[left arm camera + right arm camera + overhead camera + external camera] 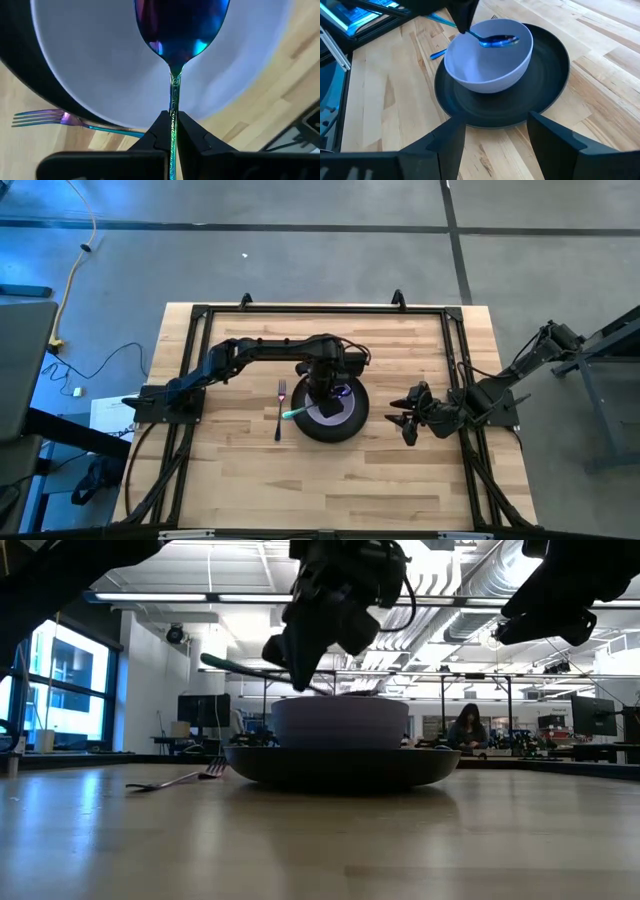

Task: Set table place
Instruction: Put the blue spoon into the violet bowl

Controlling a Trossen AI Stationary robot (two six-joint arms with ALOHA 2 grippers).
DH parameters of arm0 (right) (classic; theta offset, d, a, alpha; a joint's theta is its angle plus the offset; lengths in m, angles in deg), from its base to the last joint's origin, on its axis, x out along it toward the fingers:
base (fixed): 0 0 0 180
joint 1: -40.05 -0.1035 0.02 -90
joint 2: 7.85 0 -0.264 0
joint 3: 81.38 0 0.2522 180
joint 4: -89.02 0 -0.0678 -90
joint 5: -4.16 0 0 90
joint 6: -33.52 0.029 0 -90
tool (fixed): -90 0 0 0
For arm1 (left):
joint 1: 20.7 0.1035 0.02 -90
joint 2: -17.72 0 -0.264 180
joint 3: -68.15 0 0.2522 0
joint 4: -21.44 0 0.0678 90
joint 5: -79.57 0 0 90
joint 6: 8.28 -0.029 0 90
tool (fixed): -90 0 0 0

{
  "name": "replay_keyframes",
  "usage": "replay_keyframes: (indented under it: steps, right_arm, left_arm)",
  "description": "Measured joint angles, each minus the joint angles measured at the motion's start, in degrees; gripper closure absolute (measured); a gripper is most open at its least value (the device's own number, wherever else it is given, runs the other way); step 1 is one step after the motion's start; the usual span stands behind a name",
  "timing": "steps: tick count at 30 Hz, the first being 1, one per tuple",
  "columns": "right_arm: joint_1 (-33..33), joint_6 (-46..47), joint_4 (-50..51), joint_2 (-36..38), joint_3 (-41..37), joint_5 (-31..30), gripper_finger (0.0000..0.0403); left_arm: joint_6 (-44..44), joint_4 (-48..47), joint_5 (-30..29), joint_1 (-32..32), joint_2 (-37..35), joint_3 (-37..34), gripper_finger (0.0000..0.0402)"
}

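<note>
Lavender bowl (487,65) on grey plate (545,95), fork (280,408) beside, spoon (177,30) over bowl.

I work in a big open robotics lab. My bench (400,470), pale planks in a black metal frame, stands on a grey concrete floor (300,250) crossed by dark seams, with a yellow cable (72,275) trailing off past the bench's far left corner. Looking level across the bench I see exposed silver ducts (470,600) and strip lights under a high ceiling, rows of desks with monitors (200,708), tall windows (70,680) on one side, and a person (467,728) seated at a workstation beyond the far edge.
</note>
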Motion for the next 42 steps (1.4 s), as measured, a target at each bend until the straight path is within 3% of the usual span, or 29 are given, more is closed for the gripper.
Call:
replay_keyframes:
  steps: [42]
  right_arm:
    - [-0.4,1.3,1.4,0.0,0.0,-1.9,0.0199]
  left_arm:
    - [-3.8,-0.2,-0.5,0.5,4.0,-0.1,0.0402]
